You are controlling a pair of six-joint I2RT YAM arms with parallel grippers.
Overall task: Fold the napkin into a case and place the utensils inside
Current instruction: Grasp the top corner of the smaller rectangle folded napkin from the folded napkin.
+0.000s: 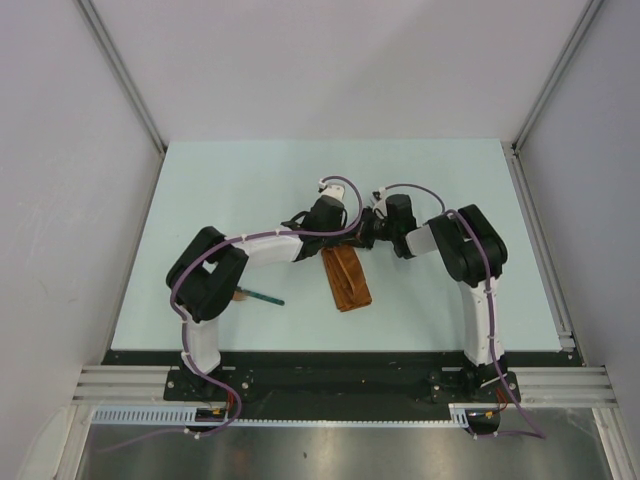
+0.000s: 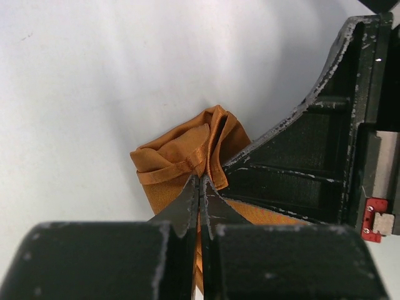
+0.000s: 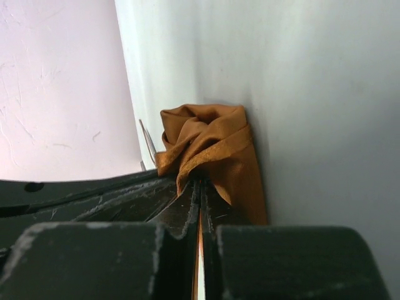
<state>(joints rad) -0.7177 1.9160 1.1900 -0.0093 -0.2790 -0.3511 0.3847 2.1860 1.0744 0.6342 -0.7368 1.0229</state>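
Nearest the arm bases, a teal-handled utensil (image 1: 262,296) lies on the table (image 1: 250,180) by the left elbow, at about 9 o'clock from the cloth. It is left out, since the pocket looks not yet ready. The napkin (image 1: 347,280) is already a narrow layered strip near the table's middle, running from 5 o'clock to 11 o'clock. At its far 12 o'clock end both claws meet. The left gripper (image 2: 199,187) is clamped on the bunched hem, and the right gripper (image 3: 199,187) is pinched tight on the same bunched end, probably to share the cloth for the next fold.
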